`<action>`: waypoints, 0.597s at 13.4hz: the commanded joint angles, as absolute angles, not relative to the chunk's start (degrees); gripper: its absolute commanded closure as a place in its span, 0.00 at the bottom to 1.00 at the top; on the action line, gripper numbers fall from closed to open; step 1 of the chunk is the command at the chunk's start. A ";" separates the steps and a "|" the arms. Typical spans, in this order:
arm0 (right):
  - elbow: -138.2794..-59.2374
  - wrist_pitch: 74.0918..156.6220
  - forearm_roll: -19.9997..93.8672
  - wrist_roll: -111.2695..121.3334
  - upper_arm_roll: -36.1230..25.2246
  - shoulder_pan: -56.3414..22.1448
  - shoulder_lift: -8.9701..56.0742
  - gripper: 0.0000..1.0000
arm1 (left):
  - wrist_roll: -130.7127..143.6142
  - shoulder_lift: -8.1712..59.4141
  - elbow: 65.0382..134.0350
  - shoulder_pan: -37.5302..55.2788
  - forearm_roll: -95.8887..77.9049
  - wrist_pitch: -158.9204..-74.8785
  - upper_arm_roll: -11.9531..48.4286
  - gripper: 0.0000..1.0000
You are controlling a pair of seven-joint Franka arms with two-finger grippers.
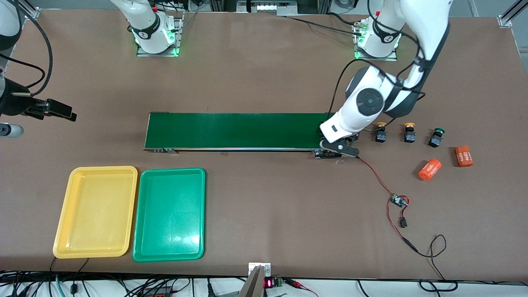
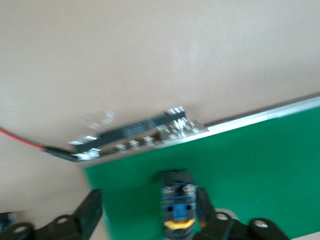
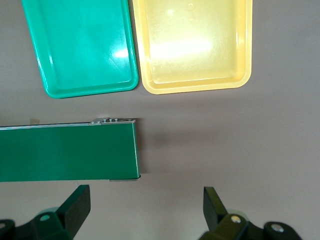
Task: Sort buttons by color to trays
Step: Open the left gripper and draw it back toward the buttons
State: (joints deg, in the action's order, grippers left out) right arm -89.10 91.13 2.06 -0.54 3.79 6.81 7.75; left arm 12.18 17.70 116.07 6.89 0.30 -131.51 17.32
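My left gripper (image 1: 340,145) (image 2: 148,210) is low over the green conveyor belt (image 1: 235,130) at the end toward the left arm, jaws open. One button (image 2: 177,205) with a black body lies on the belt (image 2: 260,165) between the fingers, against one finger (image 2: 205,207); its cap colour is unclear. Two yellow-capped buttons (image 1: 380,133) (image 1: 409,133) and a green-capped one (image 1: 436,138) stand on the table beside that belt end. The yellow tray (image 1: 95,211) (image 3: 195,45) and green tray (image 1: 169,214) (image 3: 80,45) are empty. My right gripper (image 1: 62,110) (image 3: 147,210) waits open over bare table.
Two orange cylinders (image 1: 430,169) (image 1: 463,156) lie near the buttons, nearer the front camera. A red-and-black wire with a small circuit board (image 1: 398,201) trails from the belt's end toward the table's front edge. The belt's other end (image 3: 65,150) shows in the right wrist view.
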 commanded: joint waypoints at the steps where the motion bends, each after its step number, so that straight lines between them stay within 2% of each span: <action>1: -88.51 90.26 2.11 -0.62 4.13 6.86 7.73 0.00 | 11.43 11.61 117.51 -0.93 -0.44 -125.45 17.49 0.00; 8: -88.51 89.39 1.93 0.26 4.13 7.38 8.08 0.00 | 5.72 14.32 118.21 -27.12 -0.27 -120.85 17.49 0.00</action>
